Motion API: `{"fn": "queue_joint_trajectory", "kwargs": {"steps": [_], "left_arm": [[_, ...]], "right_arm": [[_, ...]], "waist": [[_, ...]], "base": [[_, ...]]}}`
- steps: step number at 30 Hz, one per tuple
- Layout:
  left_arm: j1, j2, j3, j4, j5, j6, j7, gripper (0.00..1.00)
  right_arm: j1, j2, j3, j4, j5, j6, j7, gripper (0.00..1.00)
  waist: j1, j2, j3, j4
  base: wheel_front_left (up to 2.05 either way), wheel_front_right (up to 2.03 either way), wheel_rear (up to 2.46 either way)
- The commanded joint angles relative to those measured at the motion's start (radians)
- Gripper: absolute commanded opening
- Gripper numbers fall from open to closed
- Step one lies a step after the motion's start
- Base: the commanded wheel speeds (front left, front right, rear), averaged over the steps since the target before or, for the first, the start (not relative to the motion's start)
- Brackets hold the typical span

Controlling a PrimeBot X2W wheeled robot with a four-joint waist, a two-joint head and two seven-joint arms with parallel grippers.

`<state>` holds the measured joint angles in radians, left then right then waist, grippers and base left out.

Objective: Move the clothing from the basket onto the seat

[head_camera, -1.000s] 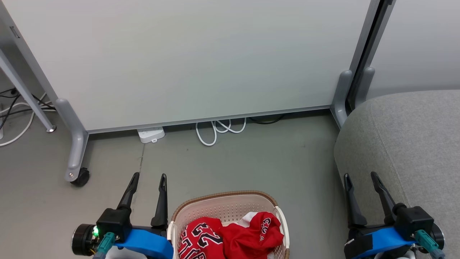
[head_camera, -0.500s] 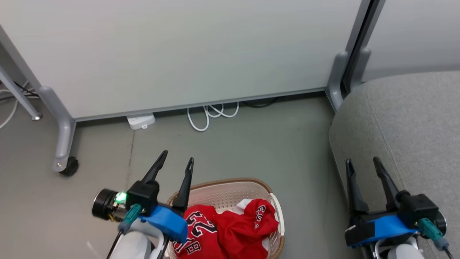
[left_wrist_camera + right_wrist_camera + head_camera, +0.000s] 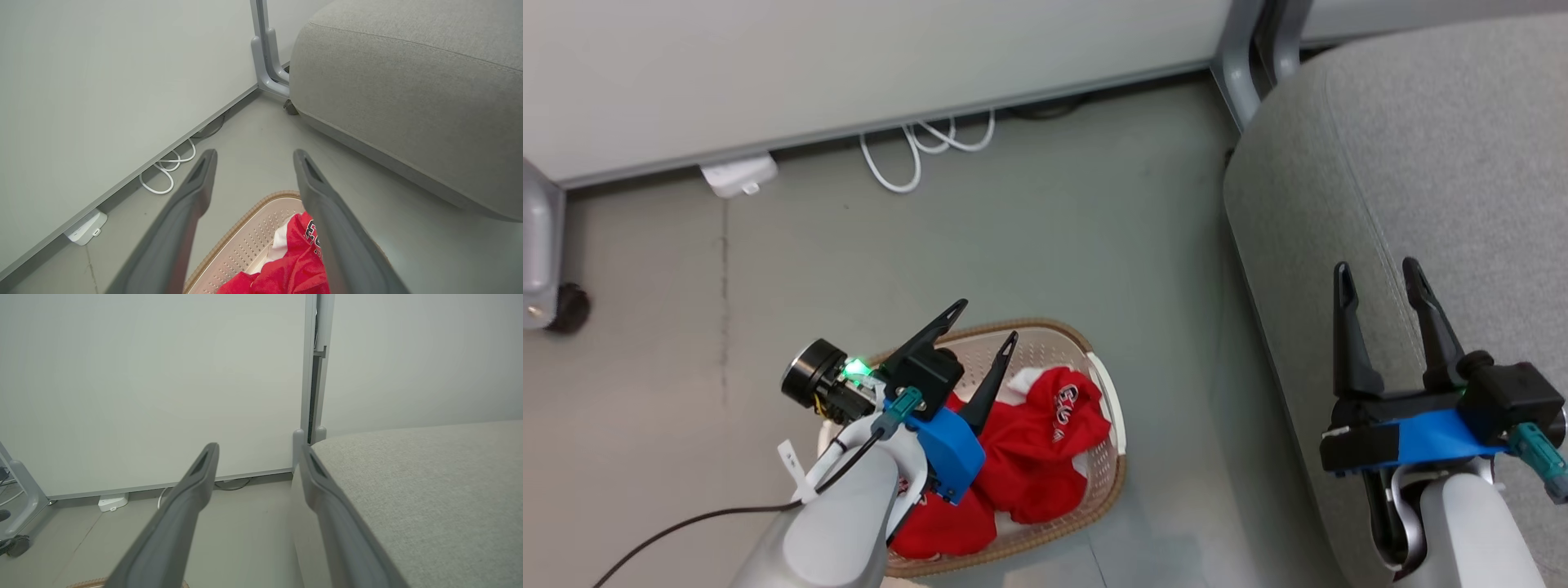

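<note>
Left claw (image 3: 988, 318): held open over the far-left rim of the basket (image 3: 1112, 482), fingers spread, nothing gripped.
Right claw (image 3: 1374, 264): held open and empty above the near edge of the seat (image 3: 1421, 147).
Clothing (image 3: 1045, 441): red garments with white trim are seen bunched inside the basket, lettering showing on the top fold.
Basket: set on the grey floor (image 3: 1029, 237), left of the seat and apart from it.
Seat: a grey cushion is seen at the right, a stitched seam running along its edge.
Background: a looped white cable (image 3: 915, 151) and a white power strip (image 3: 737, 175) are seen at the foot of a pale panel (image 3: 849, 57).
</note>
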<state>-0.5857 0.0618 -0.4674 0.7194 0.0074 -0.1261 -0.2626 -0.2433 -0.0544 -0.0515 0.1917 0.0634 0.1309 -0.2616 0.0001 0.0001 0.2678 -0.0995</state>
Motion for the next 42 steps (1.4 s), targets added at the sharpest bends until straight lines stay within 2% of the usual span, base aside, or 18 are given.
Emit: {"fn": "queue_joint_trajectory", "kwargs": {"steps": [1,23,30,42], "left_arm": [[-0.034,0.012,-0.022,0.031,0.004,-0.003,-0.003,1.00],[-0.349,0.051,-0.525,0.473,-0.091,-0.005,0.001,1.00],[-0.415,0.083,-0.622,0.530,-0.131,-0.005,0.026,1.00],[-0.515,0.125,-0.716,0.558,-0.176,-0.005,0.091,1.00]], "right_arm": [[-0.028,-0.004,-0.002,-0.008,0.003,0.000,-0.005,1.00],[-0.205,-0.008,0.012,-0.077,0.030,0.000,-0.005,1.00],[-0.242,-0.003,0.014,-0.097,0.042,0.000,-0.005,1.00],[-0.288,0.002,0.021,-0.132,0.054,0.000,-0.005,1.00]], "waist": [[-0.0001,-0.0001,0.078,-0.044],[-0.0001,-0.0001,0.426,-0.124],[-0.0001,-0.0001,0.517,-0.145],[-0.0001,-0.0001,0.634,-0.170]], "base": [[0.00,0.00,0.00],[0.00,0.00,0.00],[0.00,0.00,0.00],[0.00,0.00,0.00]]}}
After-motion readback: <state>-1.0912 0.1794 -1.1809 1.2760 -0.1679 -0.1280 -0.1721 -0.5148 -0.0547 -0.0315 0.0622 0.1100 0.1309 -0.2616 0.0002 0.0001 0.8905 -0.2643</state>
